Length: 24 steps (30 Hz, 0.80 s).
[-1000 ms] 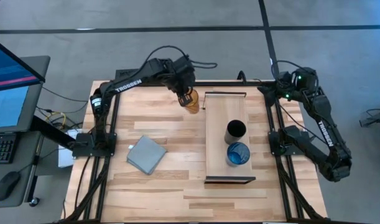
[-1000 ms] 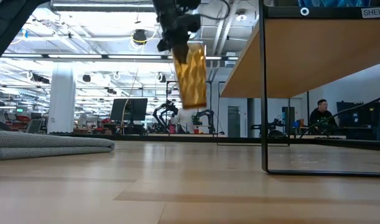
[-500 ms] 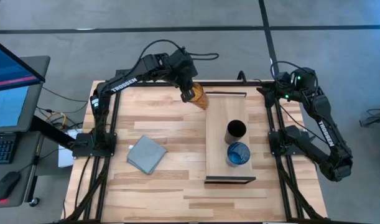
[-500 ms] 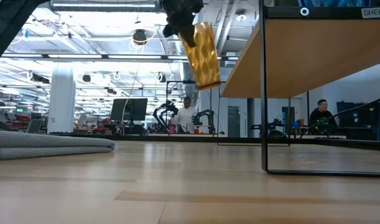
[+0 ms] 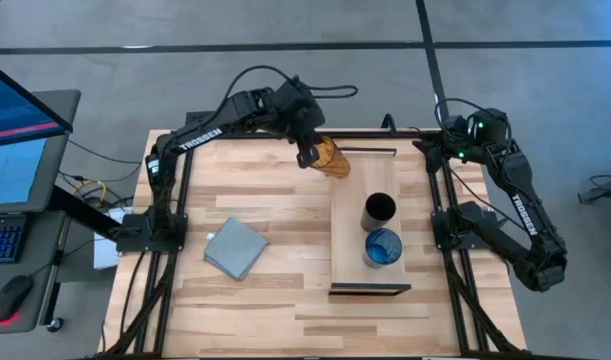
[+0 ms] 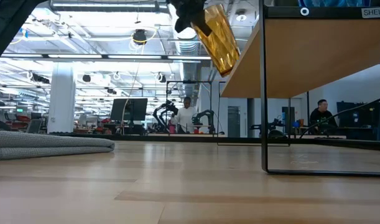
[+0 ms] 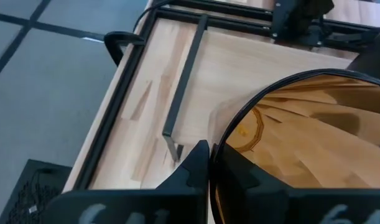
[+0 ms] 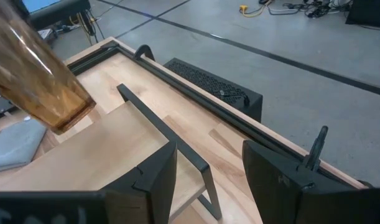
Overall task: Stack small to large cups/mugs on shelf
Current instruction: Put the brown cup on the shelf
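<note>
My left gripper (image 5: 308,152) is shut on the amber tumbler (image 5: 333,159) and holds it in the air beside the far left corner of the light-wood shelf (image 5: 353,190). In the low view the tumbler (image 6: 218,38) is tilted, its base toward the shelf edge (image 6: 283,56). It also shows in the right wrist view (image 8: 37,74). The black cup (image 5: 378,210) and the blue cup (image 5: 383,246) stand upright on the shelf's board, near its right side. My right gripper (image 8: 205,186) is open and empty, waiting at the table's far right corner (image 5: 432,142). My left gripper pinches the tumbler's wall at the rim (image 7: 222,144), with one finger inside the tumbler and one outside. The fingers come from above and from the table's left, slanting down. The tumbler is lifted clear and hangs tilted, mouth up by the fingers and base (image 6: 226,65) toward the shelf.
A grey-blue folded cloth (image 5: 235,248) lies on the slatted table left of the shelf. The shelf's dark end brackets (image 5: 363,151) (image 5: 369,290) stand at its far and near ends. Bare board lies between the far bracket and the black cup.
My left gripper has risen and gone toward the table's right edge, toward the shelf's far end, still holding the tumbler. The tumbler has tipped further, its base swinging out toward the shelf.
</note>
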### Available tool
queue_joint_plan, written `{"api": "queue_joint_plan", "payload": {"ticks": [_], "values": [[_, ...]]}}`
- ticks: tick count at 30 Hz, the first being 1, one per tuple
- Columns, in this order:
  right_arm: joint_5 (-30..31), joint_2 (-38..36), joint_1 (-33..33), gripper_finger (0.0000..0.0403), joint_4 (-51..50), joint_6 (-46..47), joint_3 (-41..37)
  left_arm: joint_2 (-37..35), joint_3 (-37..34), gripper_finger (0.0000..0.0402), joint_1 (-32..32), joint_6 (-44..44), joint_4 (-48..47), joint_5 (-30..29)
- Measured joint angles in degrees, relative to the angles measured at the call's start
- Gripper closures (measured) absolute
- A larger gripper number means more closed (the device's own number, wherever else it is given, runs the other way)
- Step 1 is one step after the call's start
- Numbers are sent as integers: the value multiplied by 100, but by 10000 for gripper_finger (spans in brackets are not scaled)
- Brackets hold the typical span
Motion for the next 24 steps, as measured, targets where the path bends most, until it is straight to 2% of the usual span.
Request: {"api": "queue_joint_plan", "payload": {"ticks": [24], "values": [[-2,2,4,198,-12,47,0,262,-4,401,-46,88,460,-51]]}}
